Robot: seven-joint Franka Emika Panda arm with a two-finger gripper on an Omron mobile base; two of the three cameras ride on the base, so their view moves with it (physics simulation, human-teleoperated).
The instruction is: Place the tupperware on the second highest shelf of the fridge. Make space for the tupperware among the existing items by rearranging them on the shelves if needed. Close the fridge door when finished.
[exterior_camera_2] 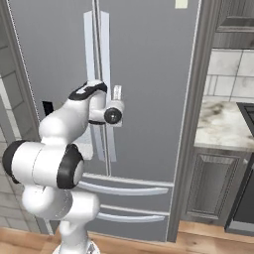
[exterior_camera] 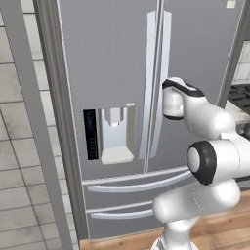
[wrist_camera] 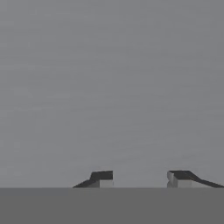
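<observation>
Fridge (exterior_camera: 112,58) shut, both upper doors closed; gripper (wrist_camera: 140,178) up close vs the plain grey steel of the fridge door (exterior_camera_2: 149,74) — its flat face lies straight ahead of the jaws, just beyond the tips. Jaws part-spread w/ a clear gap, nothing seen between them; whether they touch the steel can't be told. Door's curved silver handle (exterior_camera_2: 105,59) runs just beside the hand in right base view; dispenser recess (exterior_camera: 113,134) sits off to the other side.

Flat, even rendered light, no strong shadows; soft sheen down the fridge (exterior_camera: 112,58) steel, edges slightly jagged, hand view a dull grey blur.
</observation>
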